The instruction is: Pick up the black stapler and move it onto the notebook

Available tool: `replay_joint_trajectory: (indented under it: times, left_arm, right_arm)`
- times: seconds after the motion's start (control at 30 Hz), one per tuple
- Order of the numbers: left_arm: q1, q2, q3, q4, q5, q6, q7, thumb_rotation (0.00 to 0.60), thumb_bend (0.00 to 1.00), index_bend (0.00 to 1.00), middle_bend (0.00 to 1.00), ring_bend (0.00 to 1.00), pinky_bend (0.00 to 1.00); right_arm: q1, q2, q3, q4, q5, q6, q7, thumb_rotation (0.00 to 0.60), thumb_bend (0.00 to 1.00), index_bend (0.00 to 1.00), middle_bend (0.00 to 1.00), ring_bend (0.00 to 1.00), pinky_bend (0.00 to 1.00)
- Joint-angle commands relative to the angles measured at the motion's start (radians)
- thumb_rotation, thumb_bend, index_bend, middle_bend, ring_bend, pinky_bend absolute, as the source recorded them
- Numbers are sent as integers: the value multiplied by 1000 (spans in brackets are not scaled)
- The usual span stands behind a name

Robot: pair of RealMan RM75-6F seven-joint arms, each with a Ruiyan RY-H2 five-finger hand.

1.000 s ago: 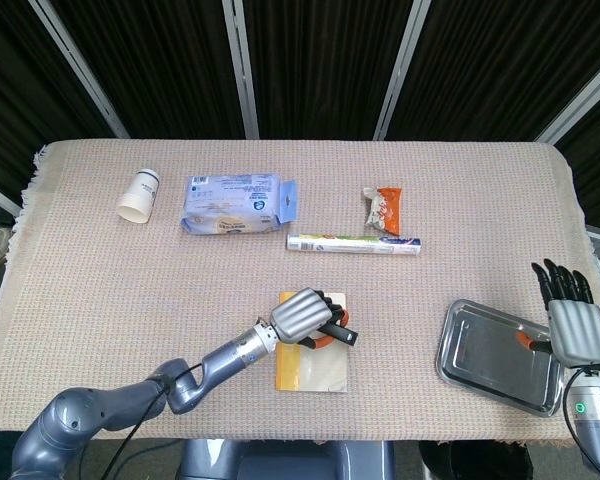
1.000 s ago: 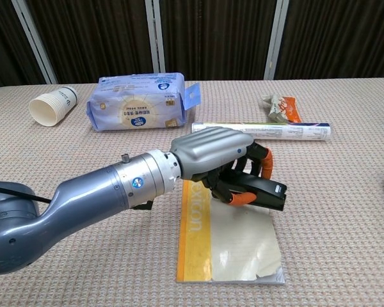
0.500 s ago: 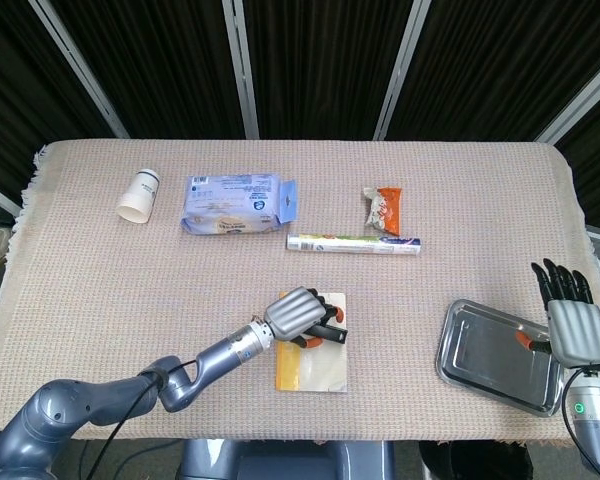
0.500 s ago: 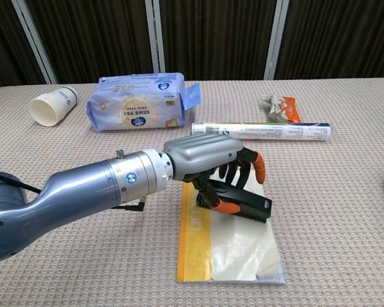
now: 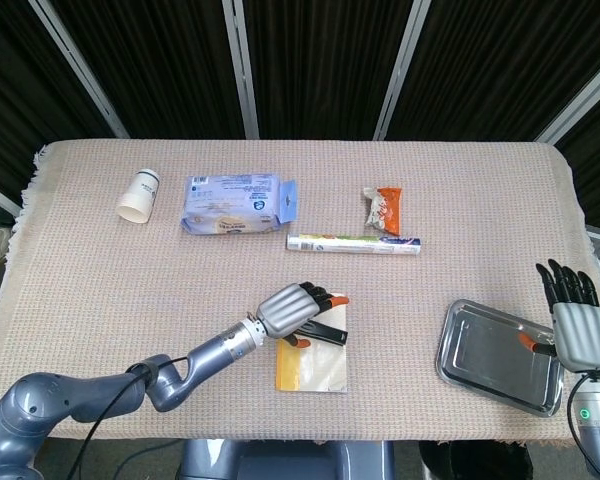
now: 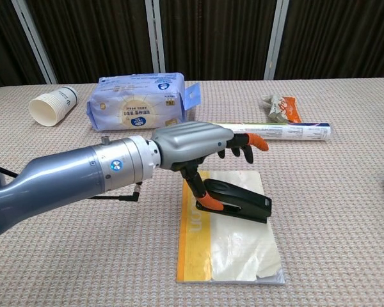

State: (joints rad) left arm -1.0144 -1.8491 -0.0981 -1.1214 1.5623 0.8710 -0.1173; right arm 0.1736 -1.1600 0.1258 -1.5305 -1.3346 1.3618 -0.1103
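Note:
The black stapler (image 5: 325,333) (image 6: 240,199) lies on the upper part of the yellow-and-white notebook (image 5: 315,368) (image 6: 233,249), near the table's front middle. My left hand (image 5: 292,307) (image 6: 192,144) hovers just above and left of it with its fingers stretched out over the stapler, holding nothing. Its orange-tipped thumb hangs down beside the stapler's left end; whether it touches I cannot tell. My right hand (image 5: 580,335) stands at the far right with its fingers straight and apart, empty.
A steel tray (image 5: 495,355) lies at the front right by my right hand. Toward the back are a tipped paper cup (image 5: 139,194), a blue wipes pack (image 5: 235,205), a long tube (image 5: 353,243) and an orange snack wrapper (image 5: 385,208).
My left hand has let go of the stapler, which now rests on the notebook. Its fingers have uncurled and risen, and the hand has drawn back slightly left. The right hand stayed put.

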Motion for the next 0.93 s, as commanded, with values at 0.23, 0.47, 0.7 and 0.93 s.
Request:
replay_joint_trajectory:
  times: [0.23,0.47,0.7,0.93]
  left_arm:
    - [228,301,45,-353,-33,280,362,600,90,29,59,7,114]
    - [546,410,149,-517,-39,688,760,600,84,22,34,0,79]
    - [765,386,198,-410,-77,894,706,600,78,0,7,0,56]
    - [821,416,188,-413,-57,923,701,600,80,0,0,0,52]
  right_arm:
    - [-21,11,-12,-18,-39,44,5,600,24,0,0,0,0]
    - [-17,-7,-26,-26,-60,42,-42,600,23,0,0,0,0]
    - [-8,-31,-45,-34,-78,27,-106,600,25,0,0,0,0]
    - [-10,-41,-42,-47,-73,36,-141,600,25,0,0,0,0]
